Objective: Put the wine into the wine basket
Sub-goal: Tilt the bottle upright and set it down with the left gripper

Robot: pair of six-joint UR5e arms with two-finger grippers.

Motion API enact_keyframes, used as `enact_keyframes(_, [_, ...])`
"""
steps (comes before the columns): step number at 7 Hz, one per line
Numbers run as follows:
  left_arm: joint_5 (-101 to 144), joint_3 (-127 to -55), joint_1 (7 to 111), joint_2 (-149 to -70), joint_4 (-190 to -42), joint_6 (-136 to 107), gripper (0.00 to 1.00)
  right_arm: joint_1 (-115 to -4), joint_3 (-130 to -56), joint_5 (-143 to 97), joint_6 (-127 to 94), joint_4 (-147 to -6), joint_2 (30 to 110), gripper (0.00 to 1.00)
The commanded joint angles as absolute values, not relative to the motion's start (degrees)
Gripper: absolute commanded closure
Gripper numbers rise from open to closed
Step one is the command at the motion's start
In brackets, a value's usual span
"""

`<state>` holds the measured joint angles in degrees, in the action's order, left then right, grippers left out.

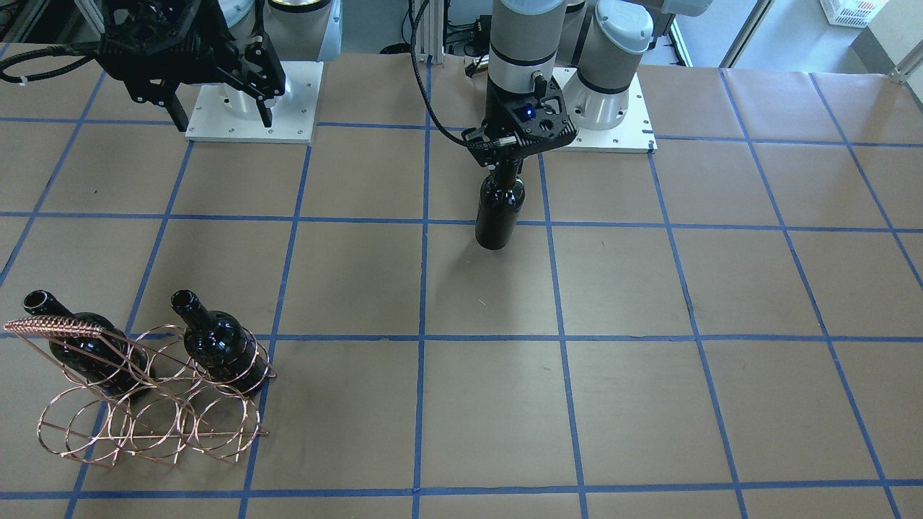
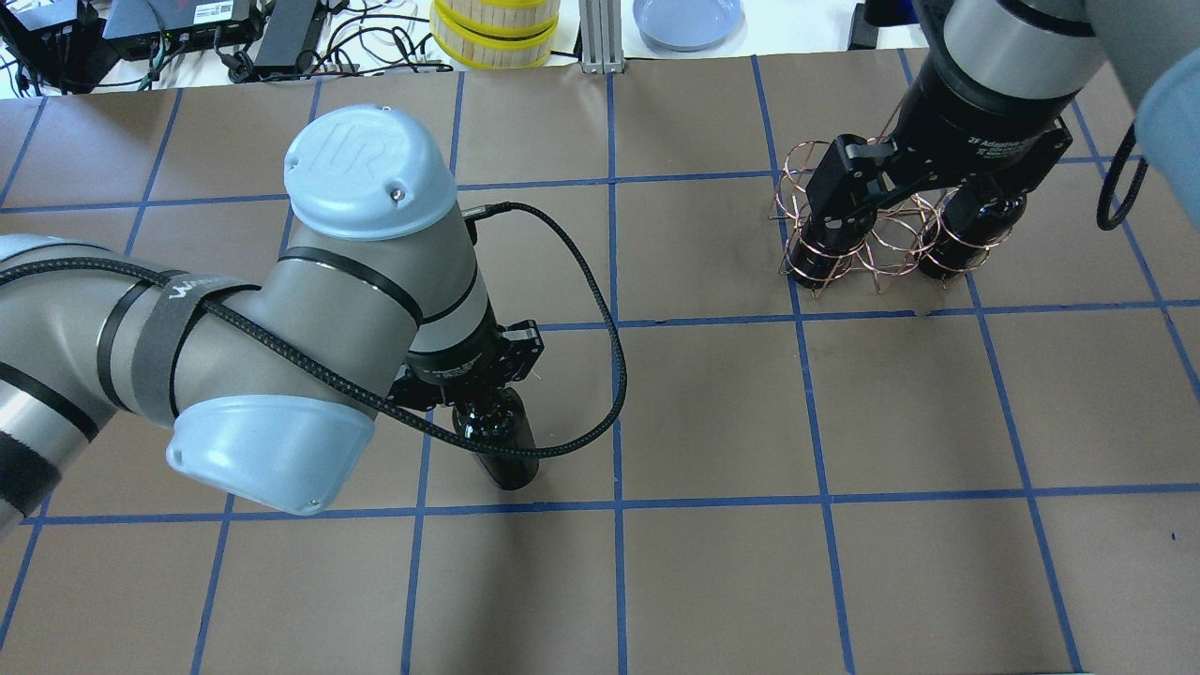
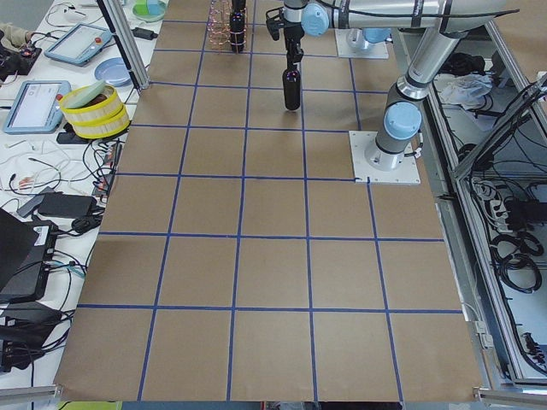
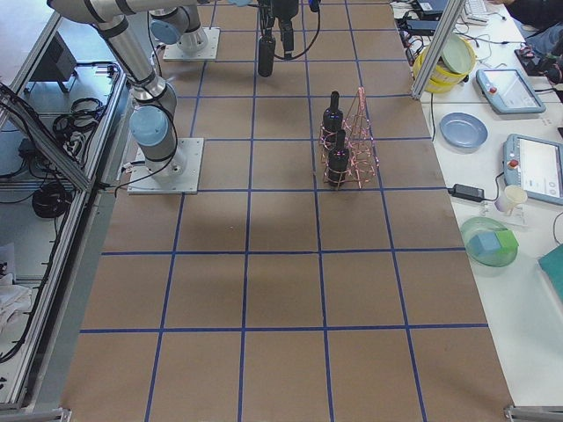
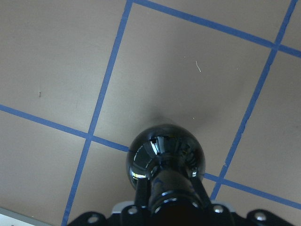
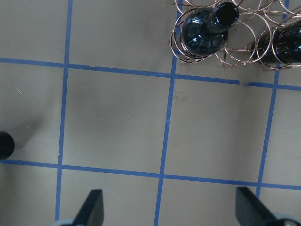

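Observation:
A glossy black wine bottle (image 1: 497, 209) hangs upright from my left gripper (image 1: 505, 167), which is shut on its neck near the table's middle. I cannot tell whether its base touches the table. It also shows in the overhead view (image 2: 497, 445) and in the left wrist view (image 5: 164, 153). The copper wire wine basket (image 1: 151, 414) stands to my right with two identical bottles (image 1: 94, 349) (image 1: 220, 346) in its outer rings; the middle ring holds nothing. My right gripper (image 2: 914, 192) is open and empty, high above the table.
Blue tape lines grid the brown table. The two arm bases (image 1: 252, 108) (image 1: 613, 122) stand at my edge. A yellow-rimmed stack (image 2: 495, 33) and a blue plate (image 2: 687, 19) lie beyond the far edge. A black cable (image 2: 600, 375) loops beside the left wrist.

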<state>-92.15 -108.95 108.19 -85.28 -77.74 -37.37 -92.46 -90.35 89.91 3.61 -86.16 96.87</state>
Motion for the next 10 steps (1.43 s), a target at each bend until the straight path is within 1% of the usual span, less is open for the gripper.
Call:
enact_keyframes(1, [-92.2,-110.5,108.2,-85.3,-76.1,-38.2,1.00,-92.5,-90.4,89.9,3.6,-86.1,96.9,0.00])
enact_keyframes(10, [-91.9,-110.5,108.2,-87.1,-74.6,-38.5,1.00,-92.5,-90.4,89.9,3.6,-86.1,96.9,0.00])
